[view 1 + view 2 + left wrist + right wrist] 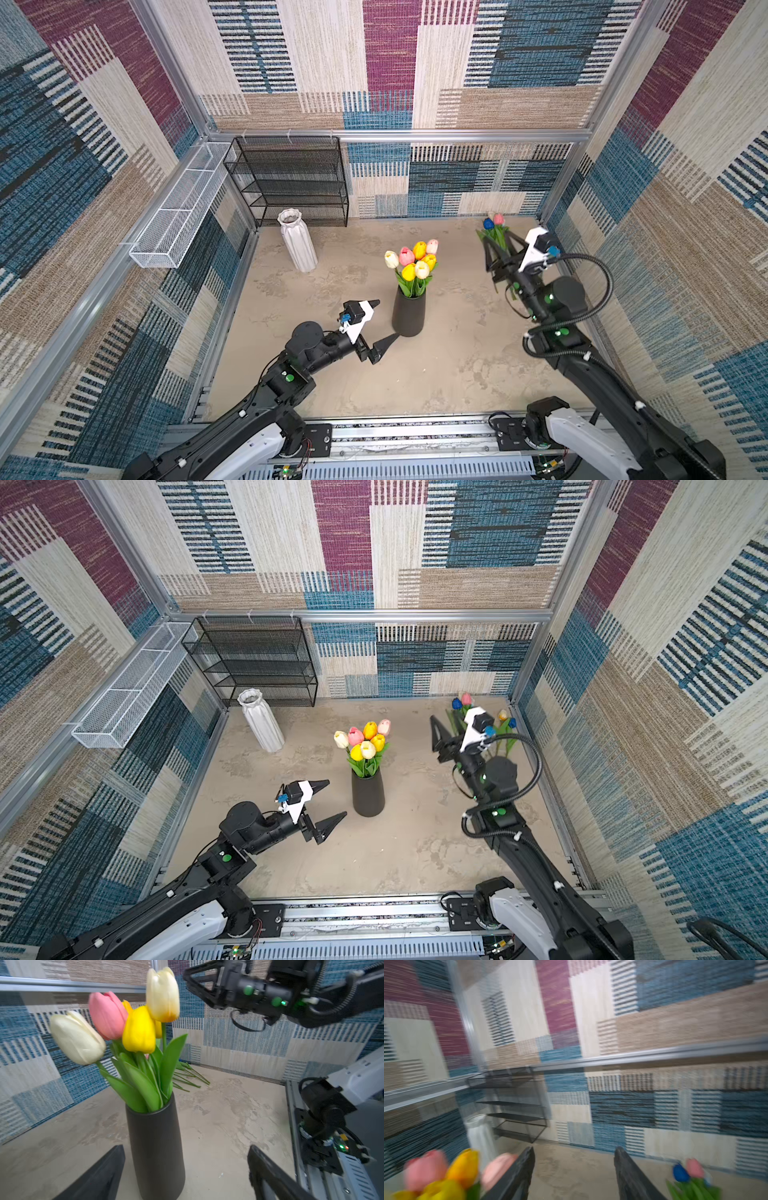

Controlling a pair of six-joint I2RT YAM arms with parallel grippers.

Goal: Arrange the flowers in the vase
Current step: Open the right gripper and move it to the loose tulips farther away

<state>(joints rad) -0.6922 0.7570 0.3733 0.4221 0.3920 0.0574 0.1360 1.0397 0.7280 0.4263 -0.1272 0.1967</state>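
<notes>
Seven tulips (419,250) in black vase (408,316), yellow, pink, cream, left jaws wide, empty, right jaws parted, empty

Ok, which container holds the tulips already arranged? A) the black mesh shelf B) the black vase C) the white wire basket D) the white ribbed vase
B: the yellow, pink and cream tulips stand with their stems in the black vase mid-table; the white vase shows none.
</notes>
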